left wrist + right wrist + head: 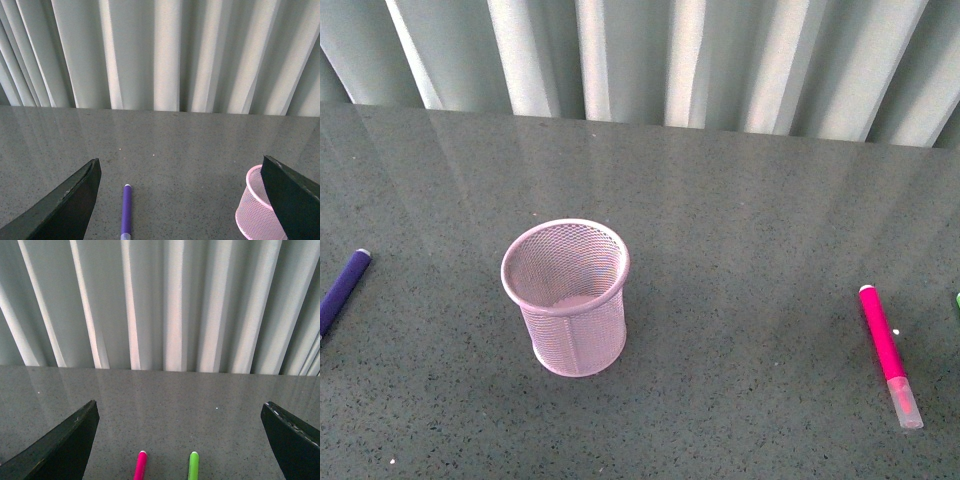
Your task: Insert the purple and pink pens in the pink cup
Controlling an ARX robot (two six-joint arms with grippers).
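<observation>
We see only a little of the machine. The left gripper (pixel 180 165) shows two black, wedge-shaped fingers (pixel 65 205), matte and flat-faced, narrowing to blunt tips. The right gripper (pixel 180 406) has matching black wedges, and pale scuffs speckle the inner edge of one.

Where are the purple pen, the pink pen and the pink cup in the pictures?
purple pen (pixel 343 284), front view, middle of its visible barrel
pink pen (pixel 882 335), front view, on the pink barrel
pink cup (pixel 580 337), front view, on the outer mesh wall
</observation>
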